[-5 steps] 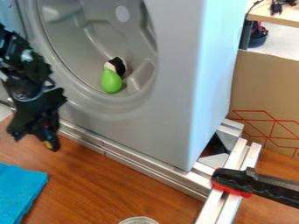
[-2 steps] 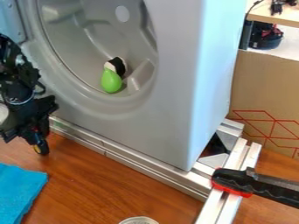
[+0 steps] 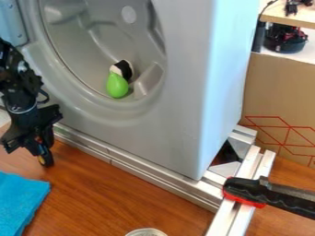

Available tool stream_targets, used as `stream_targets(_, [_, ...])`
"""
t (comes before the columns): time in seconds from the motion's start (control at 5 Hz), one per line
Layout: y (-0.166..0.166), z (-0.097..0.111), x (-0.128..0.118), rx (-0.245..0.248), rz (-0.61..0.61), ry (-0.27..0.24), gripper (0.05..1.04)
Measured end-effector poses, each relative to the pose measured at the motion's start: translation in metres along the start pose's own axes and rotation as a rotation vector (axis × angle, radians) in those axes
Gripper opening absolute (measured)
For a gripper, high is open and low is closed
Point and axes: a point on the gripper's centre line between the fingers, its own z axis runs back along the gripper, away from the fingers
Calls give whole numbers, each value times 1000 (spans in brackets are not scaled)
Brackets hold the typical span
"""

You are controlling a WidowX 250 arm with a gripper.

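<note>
Claw (image 3: 37,155) slightly lower, blue cloth (image 3: 22,200) nearby, rail (image 3: 137,170) edging grey machine (image 3: 184,106)

1. A robotics lab or workshop, by its look;
2. black robot arm (image 3: 21,90) beside a grey appliance shell (image 3: 184,106);
3. bare metal rails (image 3: 141,171) on a wood-look tabletop (image 3: 123,198), with a black-and-red clamp (image 3: 249,190);
4. cardboard (image 3: 277,92) and dark gear (image 3: 286,40) behind.

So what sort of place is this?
Probably a robotics lab or workshop: a metal-rail frame, a black-and-red clamp on it, and a robot arm beside a grey appliance-like shell.
</note>
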Motion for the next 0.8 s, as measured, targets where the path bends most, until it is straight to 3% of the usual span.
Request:
stream_targets(0.2, [2,0,2,13,1,-16,332])
stream_targets(0.4, [1,0,1,8,-5,-12,403])
stream_targets(0.8, [-6,14,1,-45,-38,-13,995])
